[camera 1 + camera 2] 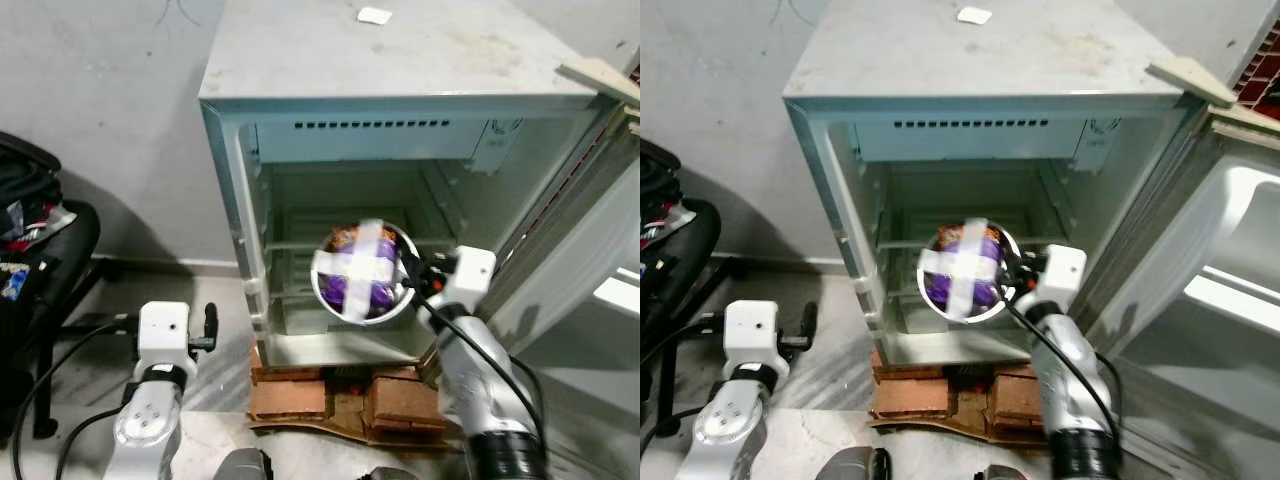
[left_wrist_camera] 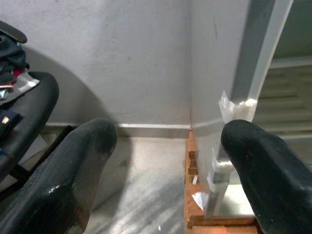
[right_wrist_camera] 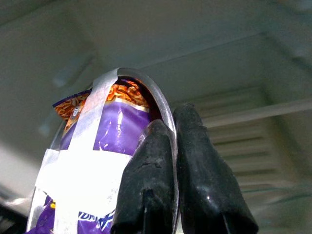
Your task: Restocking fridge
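Note:
A small grey fridge (image 1: pixel 400 60) stands open before me on bricks, its door (image 1: pixel 1230 260) swung out to the right. My right gripper (image 1: pixel 408 272) is shut on the rim of a steel bowl (image 1: pixel 365 272), held up in front of the fridge's open middle. The bowl holds a purple and orange snack packet (image 3: pixel 114 126) strapped in with a cross of white tape (image 3: pixel 78 170). Both black fingers (image 3: pixel 161 180) pinch the bowl's rim. My left gripper (image 1: pixel 205 328) is open, low and left of the fridge, its fingers (image 2: pixel 73 175) spread toward the wall corner.
A black chair (image 1: pixel 40 250) with clothes and cables stands at the left. Red bricks (image 1: pixel 330 395) prop up the fridge. A wire shelf (image 1: pixel 970 240) crosses the inside. A white scrap (image 1: pixel 374 15) lies on the fridge top. A grey wall (image 1: pixel 110 100) is behind.

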Robot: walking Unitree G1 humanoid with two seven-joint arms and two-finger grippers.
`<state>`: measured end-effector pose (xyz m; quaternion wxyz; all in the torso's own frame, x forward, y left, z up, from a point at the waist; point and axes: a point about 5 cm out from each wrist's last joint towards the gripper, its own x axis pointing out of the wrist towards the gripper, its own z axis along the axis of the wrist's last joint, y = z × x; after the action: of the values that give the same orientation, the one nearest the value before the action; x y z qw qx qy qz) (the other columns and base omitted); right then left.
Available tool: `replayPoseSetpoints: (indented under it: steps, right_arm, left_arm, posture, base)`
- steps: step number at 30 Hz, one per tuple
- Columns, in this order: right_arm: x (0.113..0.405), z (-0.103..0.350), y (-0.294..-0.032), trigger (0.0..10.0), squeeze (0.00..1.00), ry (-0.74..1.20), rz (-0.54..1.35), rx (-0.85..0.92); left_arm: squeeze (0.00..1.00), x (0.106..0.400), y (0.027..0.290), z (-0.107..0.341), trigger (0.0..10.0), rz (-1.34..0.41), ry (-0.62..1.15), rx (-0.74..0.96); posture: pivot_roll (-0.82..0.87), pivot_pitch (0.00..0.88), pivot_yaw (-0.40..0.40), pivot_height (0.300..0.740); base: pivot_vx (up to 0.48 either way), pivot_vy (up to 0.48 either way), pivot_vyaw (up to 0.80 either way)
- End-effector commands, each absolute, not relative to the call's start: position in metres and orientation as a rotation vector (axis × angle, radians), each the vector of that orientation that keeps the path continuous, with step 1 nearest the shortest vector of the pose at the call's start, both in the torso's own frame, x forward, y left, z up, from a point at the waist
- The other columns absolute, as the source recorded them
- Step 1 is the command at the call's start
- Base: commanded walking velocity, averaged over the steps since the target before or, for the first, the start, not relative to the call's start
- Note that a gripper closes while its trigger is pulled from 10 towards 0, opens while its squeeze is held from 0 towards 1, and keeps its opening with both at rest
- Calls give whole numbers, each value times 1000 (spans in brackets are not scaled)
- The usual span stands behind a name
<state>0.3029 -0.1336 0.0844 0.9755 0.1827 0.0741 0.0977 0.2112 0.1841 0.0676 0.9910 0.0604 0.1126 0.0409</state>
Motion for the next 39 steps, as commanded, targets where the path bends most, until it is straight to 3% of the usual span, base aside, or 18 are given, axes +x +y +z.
replayPoseSetpoints:
  steps: [1,13,22,39]
  right_arm:
    - [312,88,-128,10000,0,138,202,372]
    - [356,107,-111,10000,0,119,129,422]
    - [368,114,-104,10000,0,111,81,465]
    - [390,128,-105,10000,0,219,-195,751]
  left_arm:
    - [0,207,189,70,10000,96,234,128]
    - [0,200,192,80,10000,163,241,123]
    - [0,196,190,83,10000,188,247,105]
    - [0,157,178,97,10000,207,309,71]
  posture:
    - [189,163,-37,740]
    - [243,216,-70,740]
    - [245,239,-85,740]
    - [343,368,-127,740]
  base:
    - [0,0,0]
    - [0,0,231]
    - [0,0,238]
    - [0,0,0]
